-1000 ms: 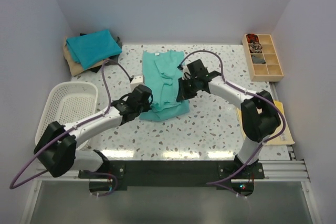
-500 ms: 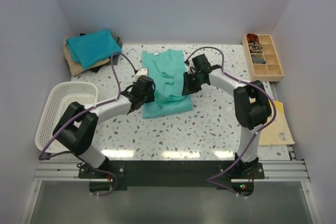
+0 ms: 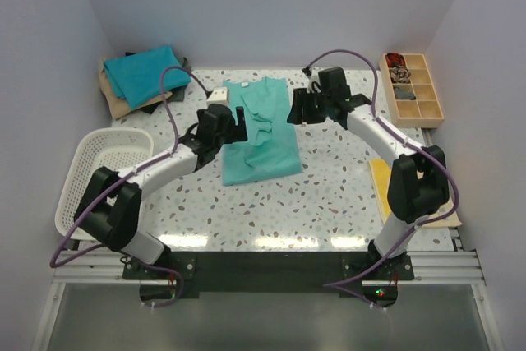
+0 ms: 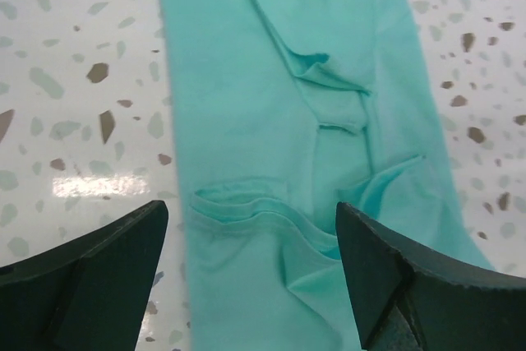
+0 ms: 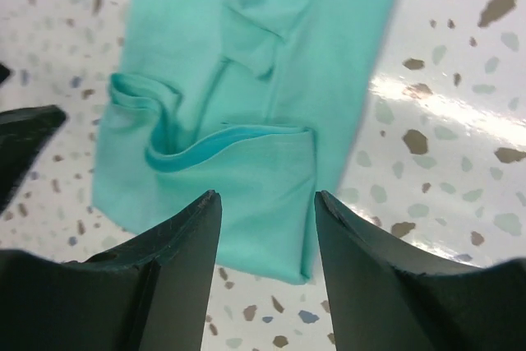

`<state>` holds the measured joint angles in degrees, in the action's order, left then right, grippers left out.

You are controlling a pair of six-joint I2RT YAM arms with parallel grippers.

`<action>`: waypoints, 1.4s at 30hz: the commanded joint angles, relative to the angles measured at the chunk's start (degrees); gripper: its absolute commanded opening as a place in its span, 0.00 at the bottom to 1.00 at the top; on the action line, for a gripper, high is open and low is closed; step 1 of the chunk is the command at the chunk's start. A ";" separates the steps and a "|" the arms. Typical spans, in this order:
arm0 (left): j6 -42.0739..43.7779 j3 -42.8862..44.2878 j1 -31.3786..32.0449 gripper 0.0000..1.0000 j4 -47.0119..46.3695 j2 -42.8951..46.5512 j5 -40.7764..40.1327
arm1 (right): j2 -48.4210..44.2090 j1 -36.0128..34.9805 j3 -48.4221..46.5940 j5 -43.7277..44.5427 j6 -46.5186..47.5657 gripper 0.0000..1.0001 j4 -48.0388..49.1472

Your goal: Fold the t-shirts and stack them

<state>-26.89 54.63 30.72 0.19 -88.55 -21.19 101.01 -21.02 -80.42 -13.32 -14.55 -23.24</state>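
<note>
A light sea-green t-shirt (image 3: 261, 133) lies flat in the middle of the table, folded into a long narrow strip with its sleeves tucked in. My left gripper (image 3: 236, 123) hovers open over its left edge. In the left wrist view the cloth (image 4: 246, 104) lies below the wide-apart fingers (image 4: 99, 277), untouched. My right gripper (image 3: 297, 109) stands open at the shirt's right edge, and the right wrist view shows the shirt's folded end (image 5: 246, 39) beneath the gripper (image 5: 267, 203). A teal-blue t-shirt (image 3: 146, 71) tops a stack at the back left, over a tan one (image 3: 115, 103) and a dark one (image 3: 154, 105).
A white mesh basket (image 3: 103, 174) stands at the left edge. A wooden compartment tray (image 3: 411, 88) sits at the back right. Flat yellow and tan sheets (image 3: 383, 180) lie at the right, partly under my right arm.
Both grippers have opened and let go of the sea-green shirt, then moved toward the far side. The shirt's near end, lifted before, now lies flat.
</note>
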 commanded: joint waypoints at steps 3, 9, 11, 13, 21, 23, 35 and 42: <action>0.00 -3.56 -0.13 0.86 -6.07 2.51 19.41 | -0.38 -3.15 1.49 -11.11 -2.85 0.54 1.01; -1.14 -5.50 -0.13 0.84 -9.14 -1.88 26.29 | 3.21 -3.77 3.78 -14.71 -4.17 0.53 5.57; -1.23 -5.85 -0.13 0.84 -9.76 -3.11 24.97 | 4.98 -3.68 2.73 -14.80 -3.74 0.53 6.19; -1.32 -5.68 -0.22 0.84 -10.82 -4.69 24.44 | 7.52 -3.77 1.42 -14.28 -3.56 0.53 6.90; -1.32 -5.50 -0.22 0.84 -12.49 -8.21 21.37 | 14.74 -3.42 -2.63 -9.72 -1.89 0.53 5.05; -0.71 -5.50 -0.31 0.84 -11.10 -8.39 18.91 | 15.35 -3.33 -2.90 -4.64 -1.19 0.53 2.78; 1.58 -6.47 -1.28 0.84 -7.92 -13.39 13.28 | 15.71 -1.92 -0.96 10.16 -1.89 0.54 -1.80; 2.11 -4.71 -1.37 0.84 -4.23 -17.18 9.68 | 14.83 -1.40 1.49 11.83 -2.42 0.54 -1.89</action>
<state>-25.91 50.41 30.06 -10.33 -101.80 -7.22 116.60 -23.94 -81.14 -7.90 -17.28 -21.37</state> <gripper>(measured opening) 0.842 0.535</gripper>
